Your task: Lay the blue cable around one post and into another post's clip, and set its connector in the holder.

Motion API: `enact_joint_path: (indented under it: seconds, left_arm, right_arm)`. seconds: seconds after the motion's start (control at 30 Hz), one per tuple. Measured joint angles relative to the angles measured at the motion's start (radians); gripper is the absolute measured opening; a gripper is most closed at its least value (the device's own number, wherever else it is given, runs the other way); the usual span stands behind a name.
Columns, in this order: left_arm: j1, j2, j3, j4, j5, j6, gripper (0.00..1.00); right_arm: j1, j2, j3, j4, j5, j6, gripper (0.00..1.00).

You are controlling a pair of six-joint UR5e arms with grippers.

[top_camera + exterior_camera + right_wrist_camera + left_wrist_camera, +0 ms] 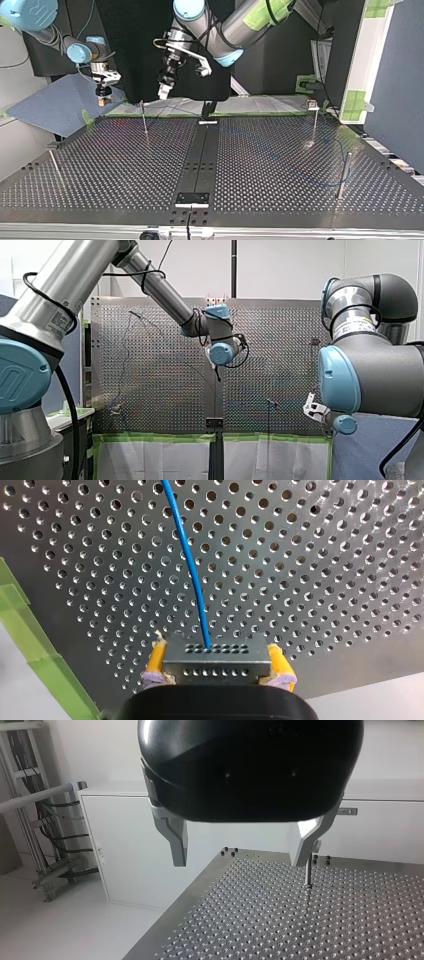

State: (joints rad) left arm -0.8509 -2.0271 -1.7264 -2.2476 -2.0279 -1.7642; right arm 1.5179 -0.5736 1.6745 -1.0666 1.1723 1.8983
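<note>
A: Where is the connector (216,666) held?
B: It is clamped between the yellow pads (281,662) of my right gripper (218,655), close to the table's (325,580) edge marked with green tape (30,645). The blue cable (192,565) is led from it across the holes.
A: And my left gripper (240,860)?
B: Its fingers are spread wide with nothing gripped, over the table's edge near a corner. A post (308,872) is seen just beside one finger, and perforated surface ahead.

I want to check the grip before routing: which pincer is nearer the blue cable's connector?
Right. My right pincer is shut on the connector, the blue cable running out ahead of it. My left pincer hangs open above the table's edge, apart from the connector.
</note>
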Motion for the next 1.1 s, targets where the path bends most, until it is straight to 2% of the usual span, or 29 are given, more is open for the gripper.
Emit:
enact_joint_path:
  seconds: [0.5,0.7,0.87,1.1]
  left_arm:
    - [0.015,0.124,-0.124,-0.003,0.001,0.006,1.0]
    - [0.027,0.184,-0.184,0.031,0.0,0.011,1.0]
    - [0.064,0.232,-0.235,0.079,0.02,0.009,1.0]
    - [0.123,0.246,-0.296,0.139,0.076,0.009,1.0]
  right_arm:
    - [0.01,0.003,0.0,0.0,0.003,0.0,0.0]
    - [0.014,0.004,0.0,0.0,0.003,0.0,0.0]
    - [0.019,0.005,0.0,0.0,0.003,-0.001,0.0]
    - [0.024,0.006,0.0,0.003,0.004,-0.002,0.0]
